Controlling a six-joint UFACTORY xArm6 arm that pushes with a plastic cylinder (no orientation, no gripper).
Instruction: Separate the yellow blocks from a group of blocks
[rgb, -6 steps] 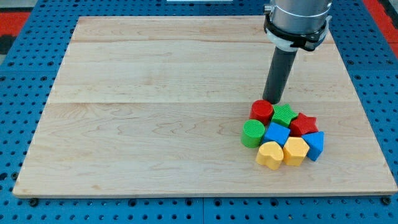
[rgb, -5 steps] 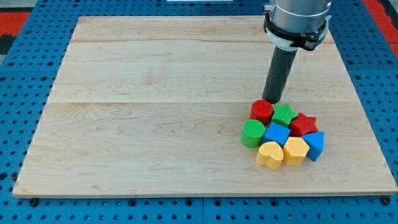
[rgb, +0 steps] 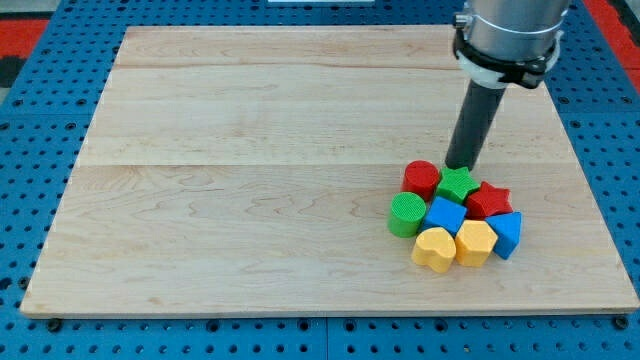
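All eight blocks sit bunched near the desk's (rgb: 250, 200) lower right corner, the yellow heart (rgb: 433, 249) and yellow hexagon (rgb: 474, 243) side by side on the cluster's bottom edge, hemmed in by the blue cube (rgb: 446, 214) and blue block (rgb: 507, 233). There are no fingers, just a rod; my tip (rgb: 461, 166) sits at the cluster's top, just above the green star (rgb: 457, 184), probably lining up a push.
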